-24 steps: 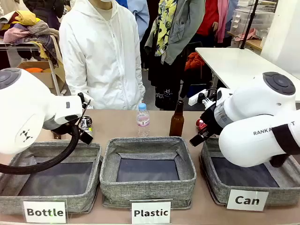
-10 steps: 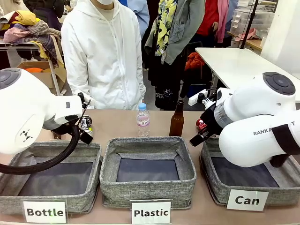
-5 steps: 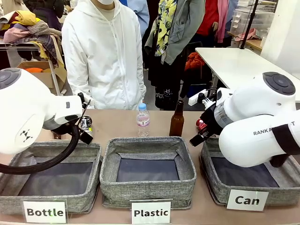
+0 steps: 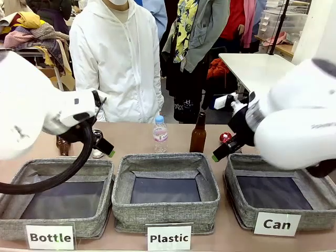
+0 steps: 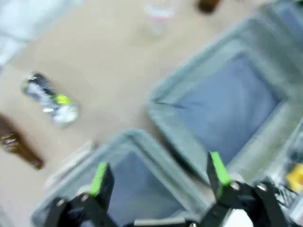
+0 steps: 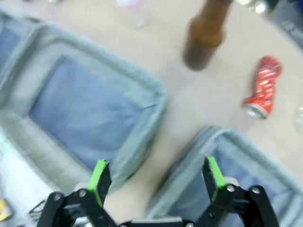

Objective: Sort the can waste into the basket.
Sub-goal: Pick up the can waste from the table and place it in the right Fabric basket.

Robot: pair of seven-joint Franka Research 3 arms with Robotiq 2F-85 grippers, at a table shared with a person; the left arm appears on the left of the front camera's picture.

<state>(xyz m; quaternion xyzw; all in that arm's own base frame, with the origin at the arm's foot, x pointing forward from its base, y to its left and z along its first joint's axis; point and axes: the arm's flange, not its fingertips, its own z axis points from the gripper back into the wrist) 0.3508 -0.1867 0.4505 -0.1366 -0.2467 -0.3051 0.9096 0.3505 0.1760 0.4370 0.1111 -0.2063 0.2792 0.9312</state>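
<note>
Emptily agape, left tool (image 5: 158, 170) sights the black can (image 5: 49, 98), right tool (image 6: 156, 174) the red can (image 6: 262, 87).

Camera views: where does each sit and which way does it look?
Front view: fixed on the robot's side, facing across the table at a person in white; left gripper and right gripper show.
Left wrist view: looks down past its open fingers at the black can.
Right wrist view: looks down past its open fingers at the red can and Can basket.
Both wrist views share the Plastic basket.
</note>
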